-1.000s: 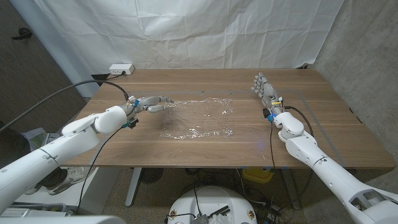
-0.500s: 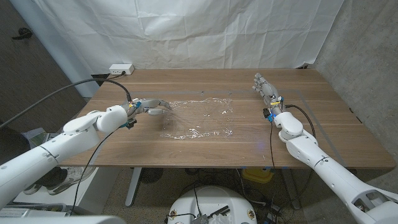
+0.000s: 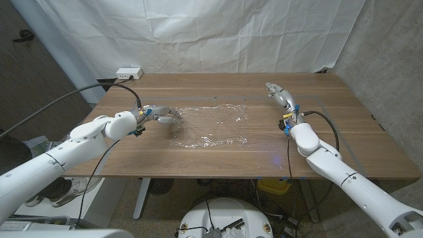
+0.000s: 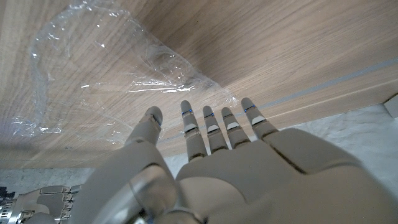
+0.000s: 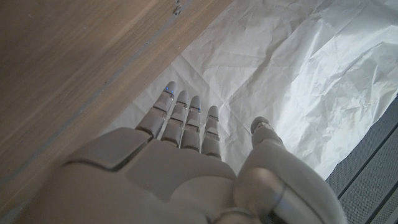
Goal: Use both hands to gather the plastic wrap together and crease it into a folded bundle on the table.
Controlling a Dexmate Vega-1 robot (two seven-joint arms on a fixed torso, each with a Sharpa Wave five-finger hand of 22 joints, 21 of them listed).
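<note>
Fingers point(image 4: 208, 127) at clear, crinkled plastic wrap point(image 3: 210, 124), spread flat

You have a brown wooden bench point(image 3: 198, 152) with lengthwise grain in front of you. A clear, wrinkled sheet of plastic wrap point(image 3: 210, 123) lies spread on it, left of the middle. A thin pale line point(image 3: 337, 112) runs along the bench's right side.
</note>
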